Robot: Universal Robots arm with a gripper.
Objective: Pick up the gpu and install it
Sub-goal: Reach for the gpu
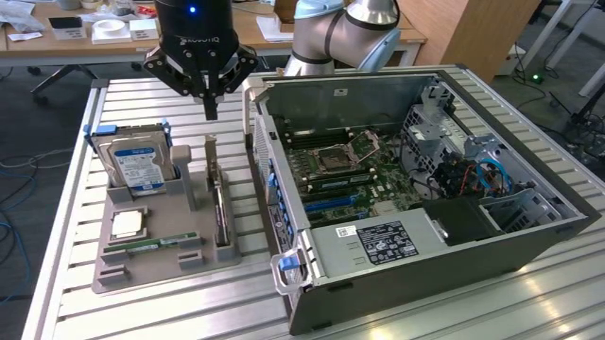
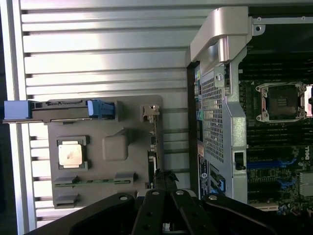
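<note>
While the gripper (image 1: pixel 210 112) hangs with its fingers pressed together and nothing in them, right over the grey tray (image 1: pixel 161 269), that tray's got, from the exterior view's left, a hard drive (image 1: pixel 138 166) standing up, a CPU (image 1: pixel 127 224), a memory stick (image 1: pixel 151 244), and the gpu (image 1: pixel 221 212) on edge under the fingertips. The open PC case (image 1: pixel 454 273) sits just beside the tray, on its right.

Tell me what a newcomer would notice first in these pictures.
The open PC case, its motherboard exposed, takes the exterior view's right. At the exterior view's left, a grey tray holds a hard drive and the gpu standing on edge. The black gripper hangs above the gpu, fingers shut.
</note>
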